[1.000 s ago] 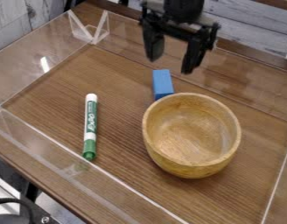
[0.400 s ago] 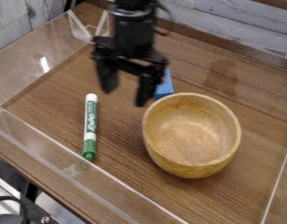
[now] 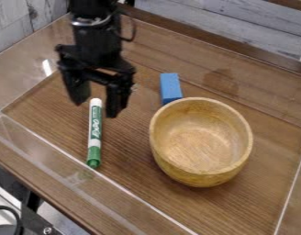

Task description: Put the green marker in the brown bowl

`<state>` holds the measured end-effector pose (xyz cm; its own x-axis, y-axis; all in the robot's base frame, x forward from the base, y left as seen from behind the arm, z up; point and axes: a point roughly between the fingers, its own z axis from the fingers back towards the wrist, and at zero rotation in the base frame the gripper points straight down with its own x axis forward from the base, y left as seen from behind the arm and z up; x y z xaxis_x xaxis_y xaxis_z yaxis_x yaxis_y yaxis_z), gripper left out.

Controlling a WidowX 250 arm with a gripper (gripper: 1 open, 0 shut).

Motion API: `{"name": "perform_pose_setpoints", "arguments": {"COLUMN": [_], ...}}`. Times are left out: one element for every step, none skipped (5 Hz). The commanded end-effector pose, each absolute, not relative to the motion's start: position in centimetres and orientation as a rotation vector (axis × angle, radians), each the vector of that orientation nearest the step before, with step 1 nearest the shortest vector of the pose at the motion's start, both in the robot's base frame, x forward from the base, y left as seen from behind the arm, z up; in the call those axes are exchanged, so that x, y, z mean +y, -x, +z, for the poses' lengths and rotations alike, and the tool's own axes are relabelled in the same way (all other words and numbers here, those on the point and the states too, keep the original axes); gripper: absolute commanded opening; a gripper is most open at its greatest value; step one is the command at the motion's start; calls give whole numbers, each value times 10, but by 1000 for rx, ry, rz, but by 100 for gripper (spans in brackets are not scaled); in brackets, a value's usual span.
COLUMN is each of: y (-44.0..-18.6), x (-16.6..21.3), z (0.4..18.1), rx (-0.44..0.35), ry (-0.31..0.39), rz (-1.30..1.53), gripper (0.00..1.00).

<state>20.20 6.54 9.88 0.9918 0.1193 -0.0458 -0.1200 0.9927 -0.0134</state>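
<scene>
Over the wooden table [image 3: 239, 55] the gripper [image 3: 94, 97] hangs pointing down above the white end of the green marker [image 3: 93, 133] — the pen lies just left of the brown bowl [image 3: 201, 140], apart from it, its long axis running away from the camera. Jaws stand spread wide, holding nothing, one finger on each side of the barrel's line; whether they touch it I cannot tell.

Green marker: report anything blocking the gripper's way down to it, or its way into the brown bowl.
Nothing visible blocks either. The open gripper hangs over the green marker's upper end; bare wood separates marker and brown bowl. The blue block lies off that path.
</scene>
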Motion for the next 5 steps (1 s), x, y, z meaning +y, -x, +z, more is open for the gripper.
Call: {"name": "perform_pose_setpoints", "arguments": {"y": [-203,-202,-201,-200,-200], "x": [73,73,72,71,70], "z": [96,88,82,75,69], "rx": [-1,6,14,22,30], "ry": [1,6,10,13,17], "rz": [123,117,111,105,98], "gripper": [100,100,100,100,100]}}
